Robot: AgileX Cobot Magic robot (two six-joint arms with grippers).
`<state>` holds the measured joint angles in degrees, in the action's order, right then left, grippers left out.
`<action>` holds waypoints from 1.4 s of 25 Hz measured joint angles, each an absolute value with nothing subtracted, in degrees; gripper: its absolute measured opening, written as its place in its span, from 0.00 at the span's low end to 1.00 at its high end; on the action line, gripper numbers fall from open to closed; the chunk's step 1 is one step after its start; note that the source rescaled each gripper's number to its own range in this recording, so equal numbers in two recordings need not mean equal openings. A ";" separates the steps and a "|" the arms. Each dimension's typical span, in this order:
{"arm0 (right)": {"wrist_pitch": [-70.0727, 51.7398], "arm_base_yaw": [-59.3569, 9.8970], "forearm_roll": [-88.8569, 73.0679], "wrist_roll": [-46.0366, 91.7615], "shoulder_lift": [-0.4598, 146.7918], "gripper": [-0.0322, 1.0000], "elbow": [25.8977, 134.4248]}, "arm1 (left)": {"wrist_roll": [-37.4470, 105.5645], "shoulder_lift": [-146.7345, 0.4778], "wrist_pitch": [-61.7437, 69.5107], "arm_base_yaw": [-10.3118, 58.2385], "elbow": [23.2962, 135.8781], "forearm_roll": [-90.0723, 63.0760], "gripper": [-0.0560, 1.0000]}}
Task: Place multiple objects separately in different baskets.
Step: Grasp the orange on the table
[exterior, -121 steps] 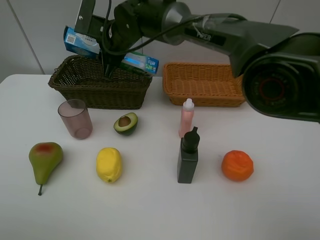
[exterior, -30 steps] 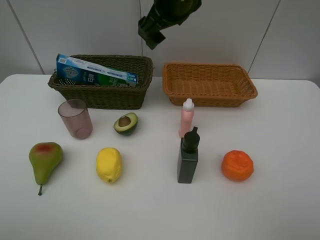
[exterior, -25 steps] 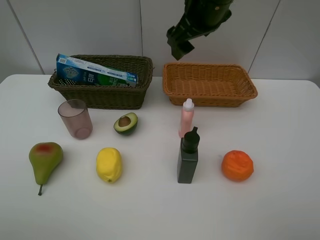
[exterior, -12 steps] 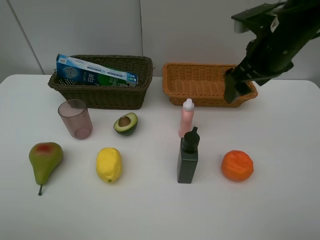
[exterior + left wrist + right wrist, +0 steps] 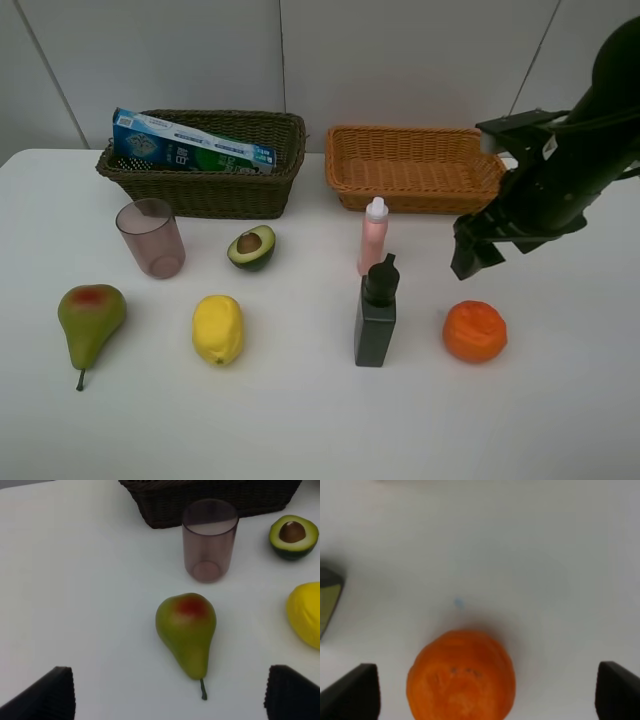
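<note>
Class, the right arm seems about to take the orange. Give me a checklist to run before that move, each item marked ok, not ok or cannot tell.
1. Right gripper open: ok, fingers wide apart in the wrist view.
2. Gripper empty: ok.
3. Orange lined up between the fingers: ok, slightly off centre.
4. Gripper down around the orange: not ok, it hangs above, apart from it.
5. Dark bottle clear of the fingers: ok, a gap shows.
6. Tan basket has room: ok, nothing in it.
</note>
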<state>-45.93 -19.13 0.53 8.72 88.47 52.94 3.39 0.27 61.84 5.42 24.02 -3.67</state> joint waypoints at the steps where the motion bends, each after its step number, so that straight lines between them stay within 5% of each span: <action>1: -45.81 -19.13 0.00 8.72 88.47 0.85 52.89 | 3.39 0.27 61.84 5.42 24.02 -3.67 1.00; 35: -31.35 -19.13 -3.77 -2.06 94.49 0.99 41.63 | 3.39 0.27 61.84 5.42 24.02 -3.67 1.00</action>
<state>-31.35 -19.13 -3.77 -2.06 94.49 41.63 3.39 0.27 61.84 5.42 24.02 -3.67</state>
